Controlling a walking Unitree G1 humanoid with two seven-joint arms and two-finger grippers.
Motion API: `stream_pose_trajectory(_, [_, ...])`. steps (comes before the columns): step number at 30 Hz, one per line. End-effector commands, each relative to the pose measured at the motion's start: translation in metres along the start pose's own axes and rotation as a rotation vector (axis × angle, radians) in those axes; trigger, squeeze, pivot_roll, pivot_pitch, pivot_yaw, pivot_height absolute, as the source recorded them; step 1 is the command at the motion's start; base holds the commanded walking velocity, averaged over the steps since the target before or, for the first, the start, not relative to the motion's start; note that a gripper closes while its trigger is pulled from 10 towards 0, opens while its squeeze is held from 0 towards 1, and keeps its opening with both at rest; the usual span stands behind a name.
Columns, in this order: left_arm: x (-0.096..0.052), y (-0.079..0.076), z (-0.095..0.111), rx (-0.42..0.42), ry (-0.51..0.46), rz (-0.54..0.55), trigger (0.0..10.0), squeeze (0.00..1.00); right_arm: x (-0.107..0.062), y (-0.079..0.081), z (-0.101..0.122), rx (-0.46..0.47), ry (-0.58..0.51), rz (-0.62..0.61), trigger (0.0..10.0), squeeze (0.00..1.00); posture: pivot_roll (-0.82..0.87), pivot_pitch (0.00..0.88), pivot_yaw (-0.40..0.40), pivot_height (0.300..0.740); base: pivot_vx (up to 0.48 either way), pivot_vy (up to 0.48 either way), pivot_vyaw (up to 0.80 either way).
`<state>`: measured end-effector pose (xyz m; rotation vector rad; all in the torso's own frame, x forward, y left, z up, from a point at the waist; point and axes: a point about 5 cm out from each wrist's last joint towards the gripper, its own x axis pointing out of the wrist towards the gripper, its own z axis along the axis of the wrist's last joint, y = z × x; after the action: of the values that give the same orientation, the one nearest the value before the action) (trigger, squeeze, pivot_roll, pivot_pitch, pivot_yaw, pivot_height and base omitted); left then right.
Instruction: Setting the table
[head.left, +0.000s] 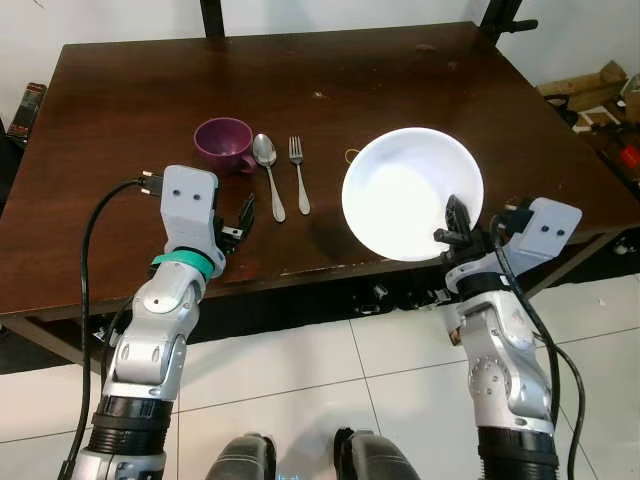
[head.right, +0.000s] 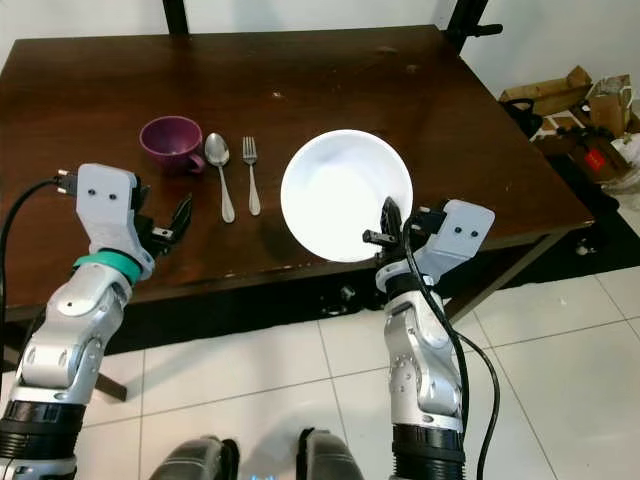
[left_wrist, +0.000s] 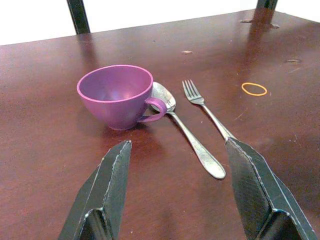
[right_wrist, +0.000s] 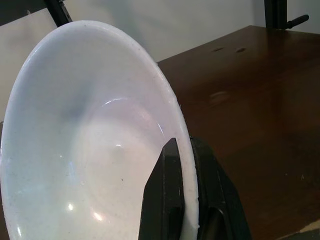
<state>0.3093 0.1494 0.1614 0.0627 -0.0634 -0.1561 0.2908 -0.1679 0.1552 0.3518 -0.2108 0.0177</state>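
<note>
White bowl (head.left: 405, 190), tilted and held over the near right part of the dark wooden table (head.left: 120, 110): my right gripper (right_wrist: 186, 192) pinches its near rim, one finger inside the bowl and one outside. I judge this edge grip lets me carry it face-up toward me and lower it flat without a finger trapped beneath. The bowl is not yet resting on the wood, as far as I can tell from its tilt.

To its left lie one fork (head.left: 298, 172) and one spoon (head.left: 267, 172), side by side and parallel, handles pointing toward the near edge, as a place setting would have them. One purple cup (left_wrist: 117, 95) stands upright just left of the spoon, its handle turned toward the spoon's bowl and close against it.

My left gripper (left_wrist: 175, 195) hovers near the table's front edge, fingers spread wide and holding nothing, aimed at the cup and cutlery, apparently waiting.

Count on the table: one bowl, one cup, one spoon, one fork, plus one small orange rubber band (left_wrist: 254, 89) lying right of the fork.
</note>
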Motion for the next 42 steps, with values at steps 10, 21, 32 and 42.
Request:
stream_pose_trajectory(10, [0.0030, -0.0011, -0.0016, 0.001, -0.007, 0.014, 10.0, 0.00, 0.0012, -0.0033, 0.0025, -0.003, -0.014, -0.011, 10.0, 0.00, 0.04, 0.038, 0.030, 0.740, 0.000, 0.000, 0.00])
stream_pose_trajectory(21, [0.0025, -0.0004, -0.0021, 0.005, -0.012, 0.017, 10.0, 0.00, 0.0026, -0.0024, 0.0022, -0.004, -0.011, -0.005, 10.0, 0.00, 0.05, 0.041, 0.028, 0.740, -0.287, 0.000, 0.00])
stream_pose_trajectory(32, [0.0028, -0.0007, -0.0016, 0.005, -0.018, 0.014, 10.0, 0.00, 0.0033, -0.0006, 0.0012, -0.002, -0.008, 0.000, 10.0, 0.00, 0.05, 0.041, 0.032, 0.740, -0.340, 0.000, 0.00])
stream_pose_trajectory(42, [0.0033, -0.0012, -0.0014, 0.005, -0.019, 0.010, 10.0, 0.00, 0.0028, 0.0000, 0.0014, 0.006, -0.009, 0.001, 10.0, 0.00, 0.04, 0.043, 0.035, 0.740, -0.328, 0.000, 0.00])
